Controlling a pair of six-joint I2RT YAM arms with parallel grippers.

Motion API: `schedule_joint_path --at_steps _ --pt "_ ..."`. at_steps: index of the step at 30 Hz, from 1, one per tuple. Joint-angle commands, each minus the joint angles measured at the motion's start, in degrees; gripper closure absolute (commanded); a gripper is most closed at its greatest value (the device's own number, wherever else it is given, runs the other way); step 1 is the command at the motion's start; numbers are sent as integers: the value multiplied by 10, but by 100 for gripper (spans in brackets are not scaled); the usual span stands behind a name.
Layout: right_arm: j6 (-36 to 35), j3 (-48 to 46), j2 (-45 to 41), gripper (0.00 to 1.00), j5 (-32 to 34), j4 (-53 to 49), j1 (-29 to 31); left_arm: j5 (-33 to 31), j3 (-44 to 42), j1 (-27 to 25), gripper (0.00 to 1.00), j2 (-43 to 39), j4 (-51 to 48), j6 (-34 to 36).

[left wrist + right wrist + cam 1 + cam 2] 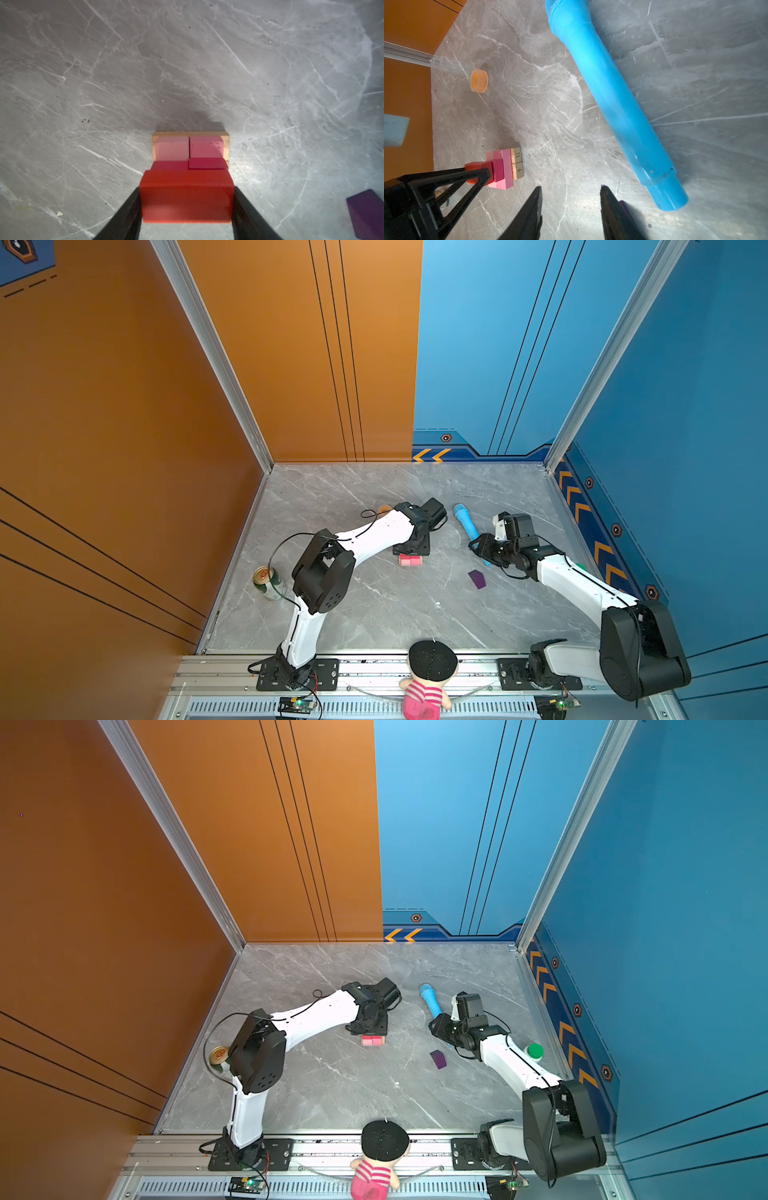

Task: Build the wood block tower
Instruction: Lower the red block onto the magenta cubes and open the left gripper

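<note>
The tower is most of the way up. Two tan slabs (226, 145) lie side by side as its base on the counter (374, 614), with two pale pink bricks (172, 148) on them and two magenta cubes (207, 163) on those. The left fingers (128, 207) clamp the red brick (187, 195) by its ends right over the cubes. The right wrist view shows it against them, though I cannot tell whether it bears on them yet. What is left, I judge, is to release the brick squarely, then cap it with the purple house-shaped piece (477, 579). That piece lies on the counter well apart from the tower, toward the right arm. The right fingers (529, 212) stand apart and empty near it. The tower is far from every wall, with bare counter on its near side. The blue tube (612, 99) lies between the tower and the right arm, and the orange tape ring (479, 80) lies beyond the tower; neither crowds it
</note>
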Motion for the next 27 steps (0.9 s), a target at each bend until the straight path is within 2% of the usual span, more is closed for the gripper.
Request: schedule_joint_path --at_steps 1,27 --pt "-3 -8 -14 53 -6 8 -4 -10 13 -9 36 10 -18 -8" --pt "-1 -13 -23 53 -6 7 -7 -11 14 -9 25 13 -18 -8"
